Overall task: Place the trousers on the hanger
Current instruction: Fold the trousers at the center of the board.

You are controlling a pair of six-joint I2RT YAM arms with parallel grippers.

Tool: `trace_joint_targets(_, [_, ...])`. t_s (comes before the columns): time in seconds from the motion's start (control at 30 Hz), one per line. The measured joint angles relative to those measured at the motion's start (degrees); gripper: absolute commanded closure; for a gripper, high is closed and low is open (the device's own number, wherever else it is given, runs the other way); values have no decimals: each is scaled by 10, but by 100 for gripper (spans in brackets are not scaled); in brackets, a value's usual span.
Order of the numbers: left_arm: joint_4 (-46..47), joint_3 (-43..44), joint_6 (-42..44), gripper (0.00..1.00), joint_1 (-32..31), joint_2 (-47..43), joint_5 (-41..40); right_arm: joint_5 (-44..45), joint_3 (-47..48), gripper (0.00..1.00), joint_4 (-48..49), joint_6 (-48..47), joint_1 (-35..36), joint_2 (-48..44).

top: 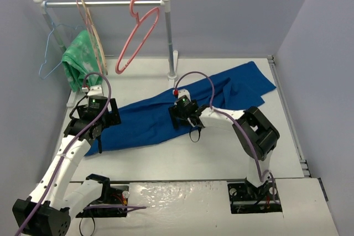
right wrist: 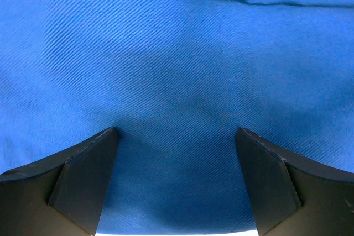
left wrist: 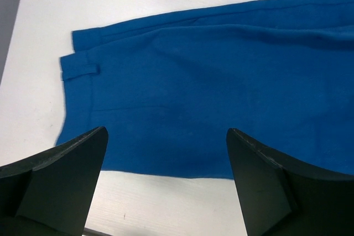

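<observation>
Left fingers (left wrist: 61, 183) and right fingers (right wrist: 77, 186) gape over trousers (left wrist: 210, 92), perhaps touching.

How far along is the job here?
Done: nothing yet. The trousers lie spread on the table, and the hanger hangs bare on the rail. In hand: left gripper and right gripper, both open, poised over the trousers. Left: grasp, lift, drape over the hanger.

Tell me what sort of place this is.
Probably a robotics lab cell, not a home: plain lilac partition walls, a white tabletop, and a small white tube clothes rail carrying a pink plastic hanger.
</observation>
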Motion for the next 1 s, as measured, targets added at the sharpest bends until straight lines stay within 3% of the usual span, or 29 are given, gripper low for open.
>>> trace_joint_targets(0.23, [-4,0,-19,14,-45,8,21,1,-54,15,-57,79,111,-61])
trace_joint_targets(0.37, [-3,0,-45,14,-90,18,24,-1,-56,15,-125,115,137,-89])
trace_joint_targets(0.67, [46,-64,-109,14,-171,60,25,100,-42,23,-240,162,71,-211])
trace_joint_targets(1.0, [140,-96,-156,14,-197,171,20,161,-149,23,-310,252,6,-252])
